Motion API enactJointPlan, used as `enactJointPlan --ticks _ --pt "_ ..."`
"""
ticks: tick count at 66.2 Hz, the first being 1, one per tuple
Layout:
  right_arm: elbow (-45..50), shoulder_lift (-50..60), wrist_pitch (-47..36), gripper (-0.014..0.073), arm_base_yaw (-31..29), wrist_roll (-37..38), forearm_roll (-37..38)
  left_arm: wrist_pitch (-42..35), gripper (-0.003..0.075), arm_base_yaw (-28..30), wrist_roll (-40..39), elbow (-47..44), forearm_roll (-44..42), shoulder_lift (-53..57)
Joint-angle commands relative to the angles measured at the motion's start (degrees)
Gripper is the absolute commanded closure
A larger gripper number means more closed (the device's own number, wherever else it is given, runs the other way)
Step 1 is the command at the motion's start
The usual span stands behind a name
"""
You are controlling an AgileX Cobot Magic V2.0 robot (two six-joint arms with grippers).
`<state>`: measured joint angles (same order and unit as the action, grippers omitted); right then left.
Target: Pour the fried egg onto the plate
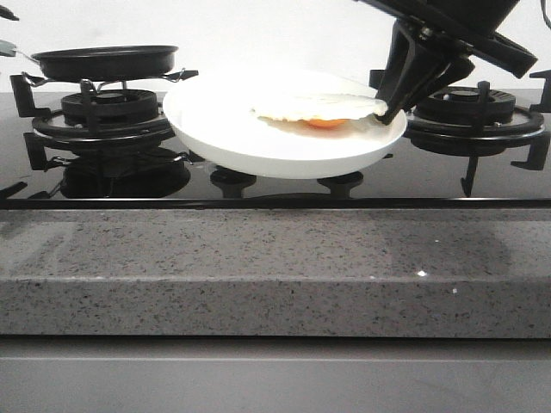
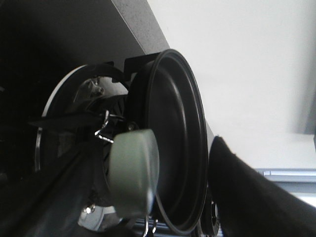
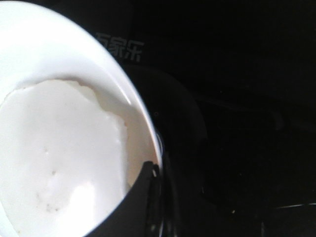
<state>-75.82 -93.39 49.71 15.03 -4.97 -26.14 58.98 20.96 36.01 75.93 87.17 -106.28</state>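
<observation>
front view: the black frying pan (image 1: 105,62) is sitting on the left gas burner (image 1: 99,120), apart from the white plate (image 1: 258,138). the right hand (image 1: 389,110) is reaching down from the upper right, gripping the plate's right rim; the fried egg (image 1: 320,108) is lying inside, yolk underneath. left wrist view: the pan's grey-green handle (image 2: 132,174) is between the left hand's two open fingers. right wrist view: one dark finger (image 3: 132,207) is overlapping the plate's edge.

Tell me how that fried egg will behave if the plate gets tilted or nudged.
The fried egg looks thin and floppy, one edge lifted, so it would probably flex. On the smooth white plate it may slide easily. The right gripper holds the rim.
</observation>
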Motion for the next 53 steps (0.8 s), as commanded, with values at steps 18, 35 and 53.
enactJointPlan --ticks 18,35,53 --pt "-1.29 2.04 -2.0 0.0659 -0.01 -0.51 -1.41 3.97 0.0193 5.14 1.09 1.82 -5.08 6.91" --pt "-1.29 2.04 -2.0 0.0659 -0.01 -0.51 -1.41 2.1 0.0195 6.03 1.09 1.82 -12.22 17.14" --pt "-1.29 2.04 -2.0 0.0659 -0.01 -0.51 -1.41 -5.47 0.0195 -1.82 -6.23 1.82 -32.98 32.6"
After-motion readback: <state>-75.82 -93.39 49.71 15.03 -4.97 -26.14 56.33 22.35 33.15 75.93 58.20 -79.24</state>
